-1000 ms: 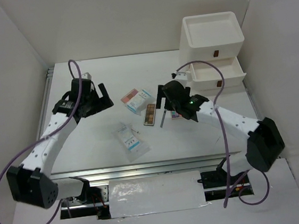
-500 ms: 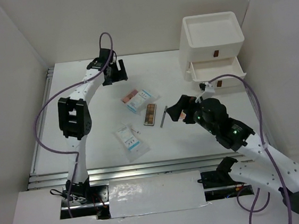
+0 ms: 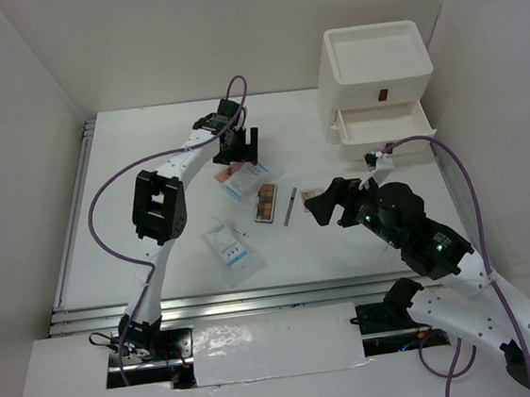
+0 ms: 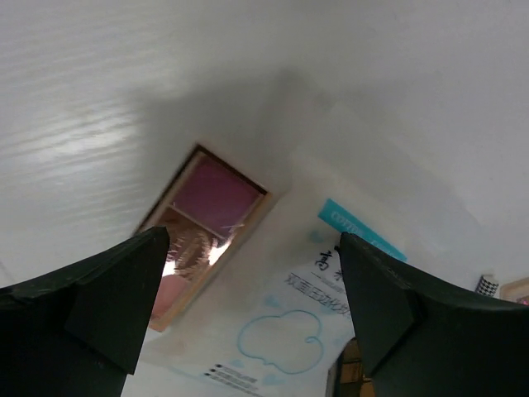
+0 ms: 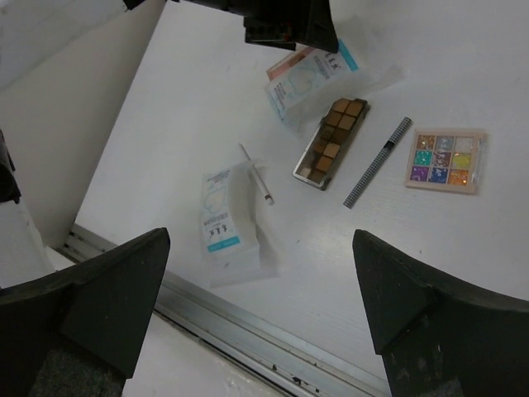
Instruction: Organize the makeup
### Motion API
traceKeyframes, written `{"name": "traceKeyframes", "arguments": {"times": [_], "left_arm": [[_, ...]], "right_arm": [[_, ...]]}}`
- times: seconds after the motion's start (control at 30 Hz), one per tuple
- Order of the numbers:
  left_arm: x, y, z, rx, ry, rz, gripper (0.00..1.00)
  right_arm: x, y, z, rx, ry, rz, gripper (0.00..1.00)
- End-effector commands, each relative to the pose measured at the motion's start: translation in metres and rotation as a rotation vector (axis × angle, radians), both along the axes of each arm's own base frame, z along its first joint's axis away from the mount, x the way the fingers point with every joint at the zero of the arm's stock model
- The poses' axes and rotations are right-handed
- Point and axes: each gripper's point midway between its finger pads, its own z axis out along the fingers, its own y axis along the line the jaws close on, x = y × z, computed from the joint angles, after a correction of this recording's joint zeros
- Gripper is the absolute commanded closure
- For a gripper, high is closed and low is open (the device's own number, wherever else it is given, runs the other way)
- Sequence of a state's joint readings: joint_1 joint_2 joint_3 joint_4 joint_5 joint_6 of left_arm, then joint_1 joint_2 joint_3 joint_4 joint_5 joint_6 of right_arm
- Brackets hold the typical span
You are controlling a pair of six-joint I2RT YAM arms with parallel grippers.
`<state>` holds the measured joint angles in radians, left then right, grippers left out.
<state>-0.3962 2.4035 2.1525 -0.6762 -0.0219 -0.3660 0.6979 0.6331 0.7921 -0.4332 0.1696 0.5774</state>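
**A:** Where is the makeup lying?

**B:** Everything sits around the brown palette (image 3: 266,202). The pencil (image 3: 289,205) is just right of it, and the colour palette (image 5: 445,160) is just past the pencil. The compact (image 4: 207,223) and the far sachet (image 4: 289,306) lie just behind it, touching each other. The near sachet (image 3: 232,247) is in front of it and to the left, with a thin white stick against its edge.

**A:** And the grippers?

**B:** Both have their jaws spread wide, with nothing in them. The left gripper (image 4: 254,248) hangs right over the compact, behind the brown palette. The right gripper (image 3: 327,203) is raised to the right of the palette, looking down on the whole spread.

**A:** How would the compact handle?

**B:** I'd judge it light, stiff and flat, so there's little height to catch. The best hold is probably across its narrow width, on the frame edges and not on the pans. The sachet's film seems to lap its corner, so it could drag along.

**A:** What about the other pieces?

**B:** The sachets look soft and slick, so pinching an edge should work best. The pencil is likely to roll, so it should be taken at its middle. The palettes are rigid and should be gripped across their short sides.
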Motion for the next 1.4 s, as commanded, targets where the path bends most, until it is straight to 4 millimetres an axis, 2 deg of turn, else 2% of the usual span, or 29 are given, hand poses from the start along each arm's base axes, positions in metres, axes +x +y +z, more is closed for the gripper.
{"name": "traceKeyframes", "arguments": {"times": [0.0, 0.13, 0.2, 0.33, 0.43, 0.6, 0.73, 0.9, 0.93, 1.1, 1.17, 1.27, 1.37], "left_arm": [[-0.008, -0.013, 0.002, 0.001, -0.005, -0.051, 0.02], [-0.025, -0.025, -0.005, -0.037, 0.042, -0.107, 0.03], [-0.034, -0.029, -0.003, -0.020, 0.047, -0.128, 0.03], [-0.053, -0.022, 0.008, 0.011, 0.029, -0.121, 0.03], [-0.058, -0.021, 0.014, 0.006, 0.011, -0.124, 0.03], [-0.050, -0.011, 0.037, 0.057, -0.041, -0.116, 0.03], [-0.029, 0.002, 0.064, 0.065, -0.136, -0.050, 0.02], [-0.001, 0.019, 0.069, 0.057, -0.158, -0.002, 0.01], [0.002, 0.024, 0.059, 0.062, -0.138, -0.005, 0.01], [0.005, 0.023, 0.045, 0.045, -0.123, -0.100, 0.00], [0.003, 0.023, 0.032, 0.047, -0.095, -0.137, 0.01], [-0.005, 0.025, 0.006, 0.064, -0.056, -0.163, 0.01], [-0.013, 0.017, -0.005, 0.018, -0.038, -0.209, 0.01]], "right_arm": [[-0.012, -0.001, 0.024, 0.025, -0.070, 0.050, 0.00], [-0.015, -0.002, 0.025, 0.035, -0.086, 0.058, 0.00], [-0.015, -0.002, 0.025, 0.039, -0.093, 0.063, 0.00], [-0.015, 0.000, 0.025, 0.044, -0.098, 0.070, 0.00], [-0.016, 0.002, 0.024, 0.049, -0.103, 0.082, 0.00], [-0.018, 0.001, 0.024, 0.049, -0.106, 0.088, 0.00], [-0.018, 0.001, 0.022, 0.050, -0.107, 0.088, 0.00], [-0.018, 0.001, 0.019, 0.039, -0.098, 0.088, 0.00], [-0.018, 0.001, 0.019, 0.041, -0.101, 0.087, 0.00], [-0.016, -0.004, 0.020, 0.041, -0.106, 0.059, 0.00], [-0.016, -0.011, 0.024, 0.050, -0.114, 0.024, 0.00], [-0.015, -0.038, 0.042, 0.114, -0.174, -0.111, 0.00], [-0.024, -0.063, 0.063, 0.203, -0.245, -0.192, 0.00]]}}
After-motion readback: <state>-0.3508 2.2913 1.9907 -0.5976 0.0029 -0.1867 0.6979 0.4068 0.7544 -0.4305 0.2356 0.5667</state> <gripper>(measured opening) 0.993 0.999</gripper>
